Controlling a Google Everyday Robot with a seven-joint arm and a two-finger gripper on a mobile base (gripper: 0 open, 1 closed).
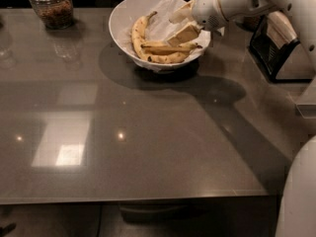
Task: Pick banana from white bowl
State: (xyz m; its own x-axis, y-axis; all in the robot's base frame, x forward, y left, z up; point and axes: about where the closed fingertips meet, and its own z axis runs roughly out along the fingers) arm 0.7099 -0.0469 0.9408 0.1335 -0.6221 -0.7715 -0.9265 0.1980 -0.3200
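Handling: treat the banana as light, soft and easily bruised, with smooth skin that may slip. Take hold across its middle, clear of the dark tips, using moderate force. The gripper hangs inside the white bowl, fingers apart, holding nothing. The banana lies just below the lower finger; you cannot confirm contact. A plumper banana lies immediately beyond it.

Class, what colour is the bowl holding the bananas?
The bowl is white, camera view; gripper over it.
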